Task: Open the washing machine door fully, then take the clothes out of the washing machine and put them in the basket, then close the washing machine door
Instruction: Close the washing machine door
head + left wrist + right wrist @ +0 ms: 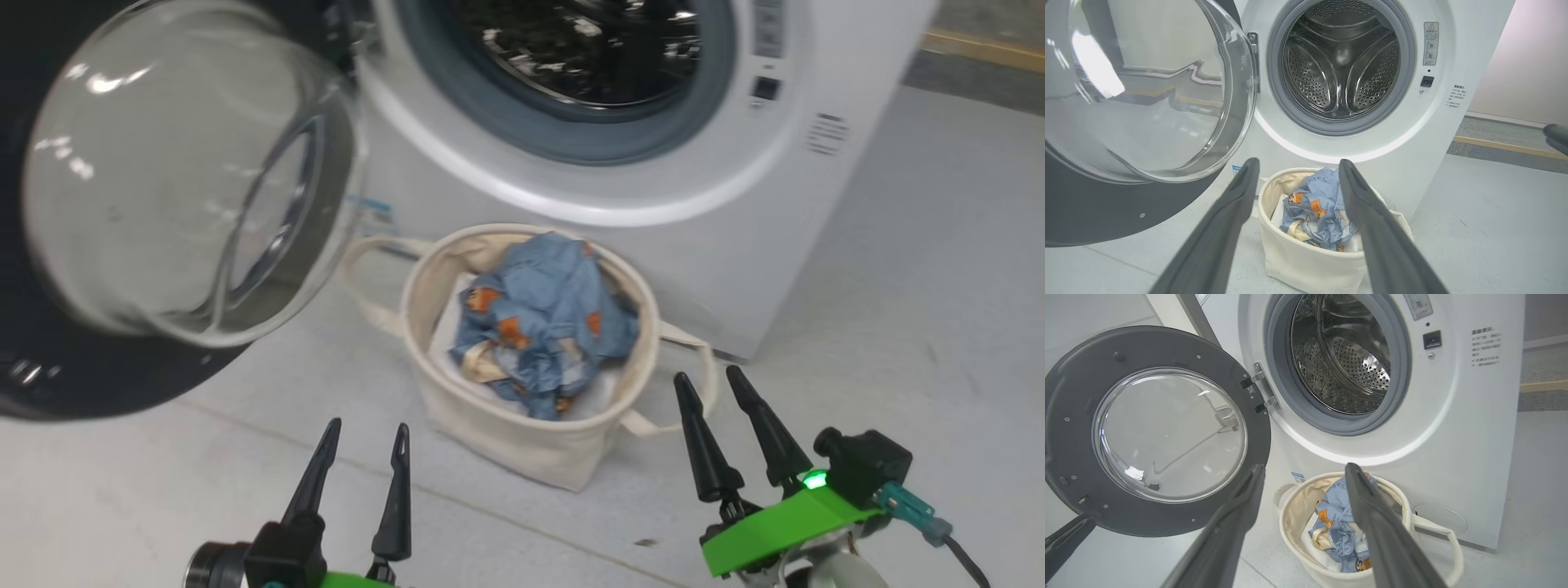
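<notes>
The door [163, 188] stands wide open at upper left, glass bulging outward, clothes [543, 322] heaped in the upright basket [522, 449] below the washer [735, 245], both jaws parted, empty, pointing up-frame.

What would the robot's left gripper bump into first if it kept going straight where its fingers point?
Probably the white front of the washing machine, just below its round opening. The left gripper seems aimed slightly above the basket of clothes, but depth is unclear, so it might clip the rim first.
</notes>
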